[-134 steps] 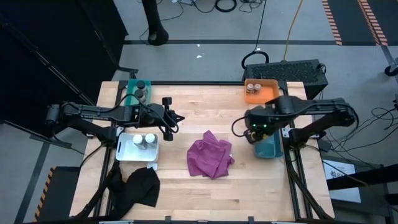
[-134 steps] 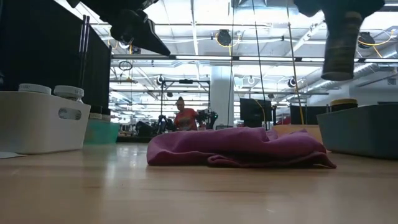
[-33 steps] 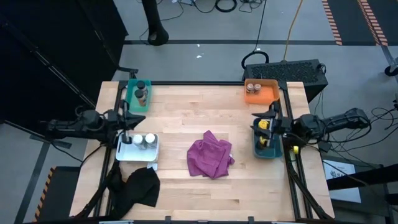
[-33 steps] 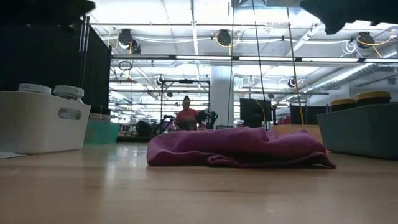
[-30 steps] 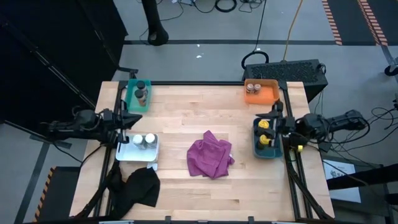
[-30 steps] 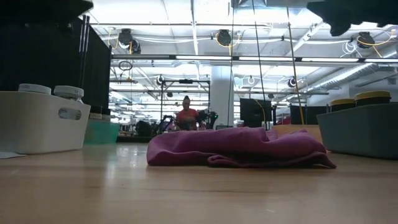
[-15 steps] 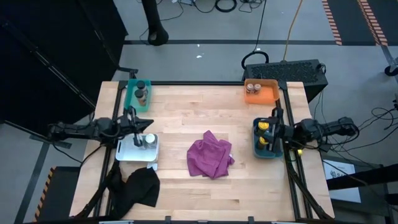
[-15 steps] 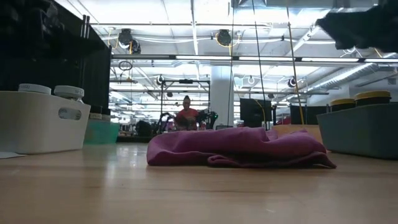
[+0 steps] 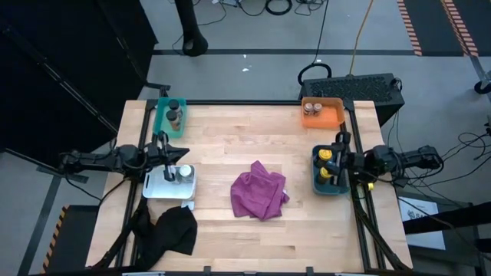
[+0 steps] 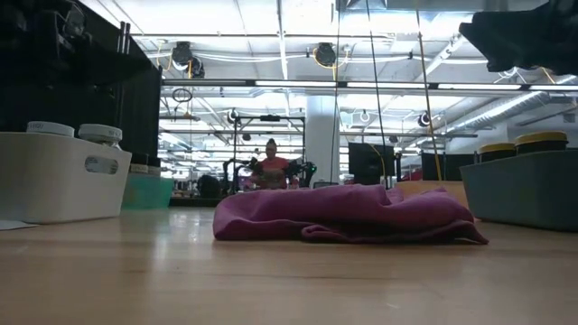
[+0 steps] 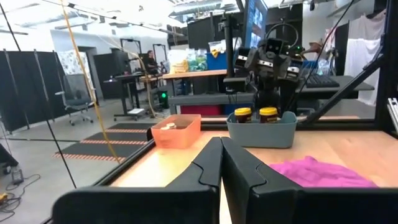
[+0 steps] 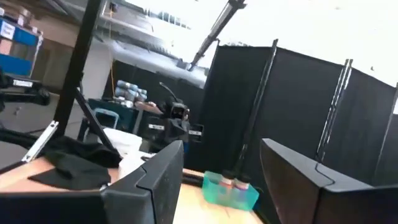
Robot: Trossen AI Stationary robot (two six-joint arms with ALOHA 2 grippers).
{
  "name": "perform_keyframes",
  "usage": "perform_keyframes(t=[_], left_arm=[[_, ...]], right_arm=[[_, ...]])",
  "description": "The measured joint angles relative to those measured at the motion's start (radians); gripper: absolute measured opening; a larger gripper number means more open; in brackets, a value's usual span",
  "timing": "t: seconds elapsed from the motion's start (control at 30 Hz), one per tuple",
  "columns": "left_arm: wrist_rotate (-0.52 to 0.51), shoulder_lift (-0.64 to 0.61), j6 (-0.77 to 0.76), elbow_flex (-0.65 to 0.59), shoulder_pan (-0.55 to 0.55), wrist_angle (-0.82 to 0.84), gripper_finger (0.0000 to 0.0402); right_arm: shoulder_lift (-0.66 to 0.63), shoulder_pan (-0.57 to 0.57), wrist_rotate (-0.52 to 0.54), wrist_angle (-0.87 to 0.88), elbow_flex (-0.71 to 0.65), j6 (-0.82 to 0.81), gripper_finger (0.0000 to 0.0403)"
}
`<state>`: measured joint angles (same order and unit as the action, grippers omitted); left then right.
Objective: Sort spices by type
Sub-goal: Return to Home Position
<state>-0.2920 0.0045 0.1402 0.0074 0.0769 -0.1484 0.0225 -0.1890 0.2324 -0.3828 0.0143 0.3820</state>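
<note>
The spice jars stand in pairs in four trays. Two white-lidded jars (image 9: 176, 173) are in the white tray (image 9: 156, 187), and two yellow-lidded jars (image 9: 325, 164) are in the blue-grey tray (image 9: 334, 187). Two brownish jars (image 9: 311, 108) sit in the orange tray (image 9: 331, 115) and two dark jars (image 9: 174, 113) in the green tray (image 9: 162, 123). My left gripper (image 9: 167, 146) is shut and hovers over the white tray's far edge. My right gripper (image 9: 337, 150) is open and empty above the blue-grey tray's right side.
A crumpled magenta cloth (image 9: 261, 192) lies at the table's middle. A black cloth (image 9: 172, 229) hangs over the near-left corner. The wood between the trays is bare. In the low view, my right arm (image 10: 533, 36) hangs at top right above the blue-grey tray (image 10: 524, 188).
My left gripper has moved toward the table's left, from beside the white tray to over its far edge. My right arm has folded back toward the right edge and risen slightly. A yellow-lidded jar has been put into the blue-grey tray; the other jars and the cloth have stayed put.
</note>
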Motion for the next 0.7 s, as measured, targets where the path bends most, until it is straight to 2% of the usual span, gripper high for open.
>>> perform_keyframes(t=[0.7], left_arm=[[0.0,0.0,-0.002,0.0,0.0,0.001,0.0011]], right_arm=[[0.0,0.0,0.003,0.037,0.0,-0.003,0.0196]])
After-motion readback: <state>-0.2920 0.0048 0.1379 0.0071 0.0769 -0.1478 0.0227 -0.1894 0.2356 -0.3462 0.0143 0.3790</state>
